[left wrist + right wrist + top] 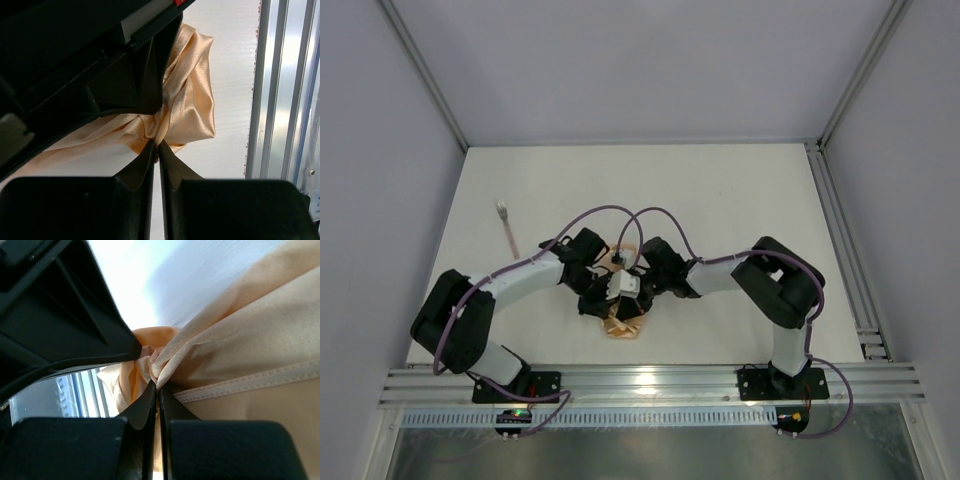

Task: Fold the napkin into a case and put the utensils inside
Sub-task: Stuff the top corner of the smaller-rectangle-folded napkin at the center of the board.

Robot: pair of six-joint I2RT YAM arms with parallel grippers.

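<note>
As the left arm and right arm bend inward to meet, the left gripper and right gripper each pinch the bunched napkin.

The peach-orange cloth napkin is smooth satin with a glossy sheen and a stitched hem. The left gripper's black plastic fingers look matt. The white tabletop is matt; the near aluminium rail is ribbed and shiny.

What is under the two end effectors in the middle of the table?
The napkin, bunched up; the left end effector and right end effector both pinch it. From above they cover most of it.
</note>
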